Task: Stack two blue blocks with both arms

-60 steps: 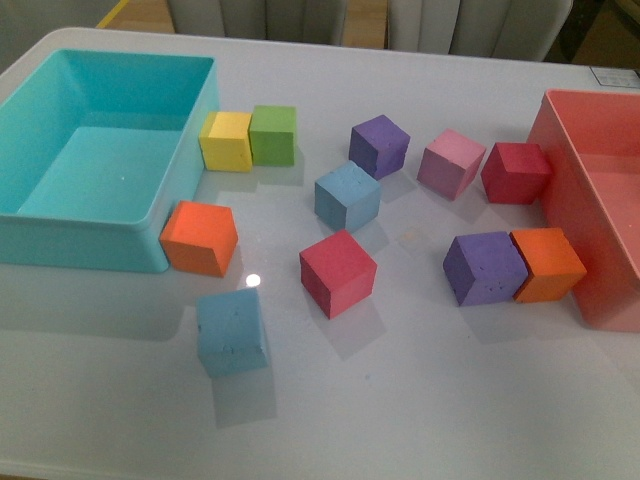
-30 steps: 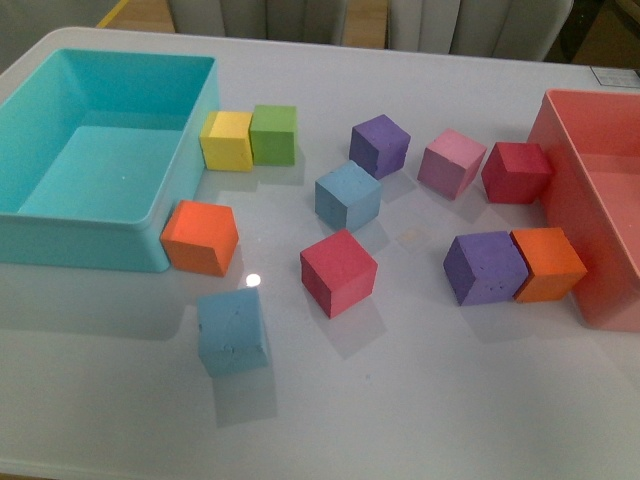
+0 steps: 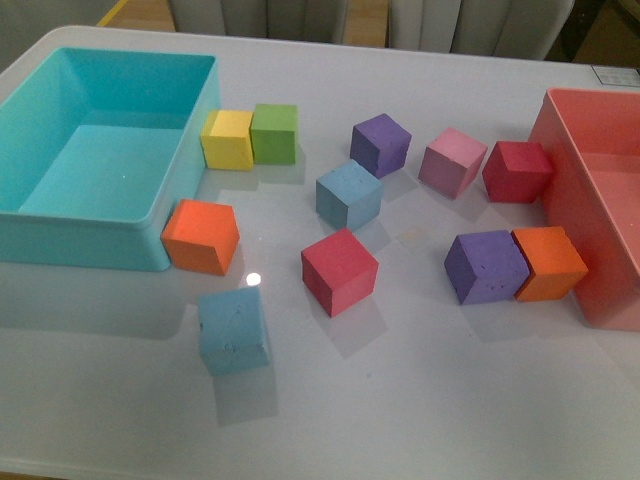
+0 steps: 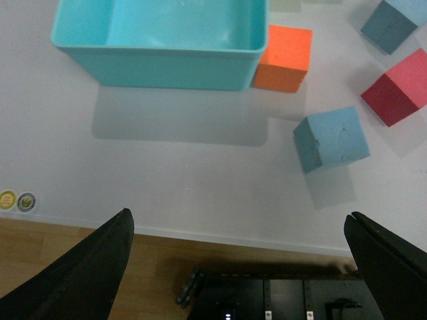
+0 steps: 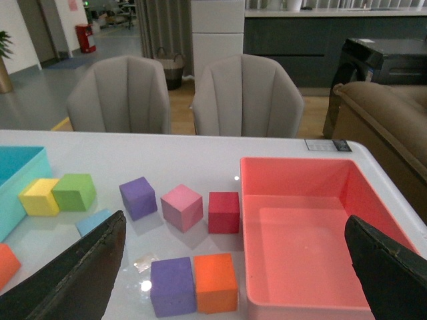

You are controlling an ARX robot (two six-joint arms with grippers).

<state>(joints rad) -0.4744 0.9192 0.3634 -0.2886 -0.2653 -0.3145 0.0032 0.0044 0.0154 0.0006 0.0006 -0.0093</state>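
Risk: left gripper (image 4: 238, 215) and right gripper (image 5: 233, 220), both spread empty, bumping red cube (image 3: 339, 271) between near blue block (image 3: 233, 331) and far blue block (image 3: 347, 195).

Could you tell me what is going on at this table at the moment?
A two-armed robot is meant to stack two blue blocks, but nothing is being handled yet. The nearer blue block and the farther blue block sit apart on the white table, among other coloured cubes. The left gripper and the right gripper are both open and empty, and neither touches any block.
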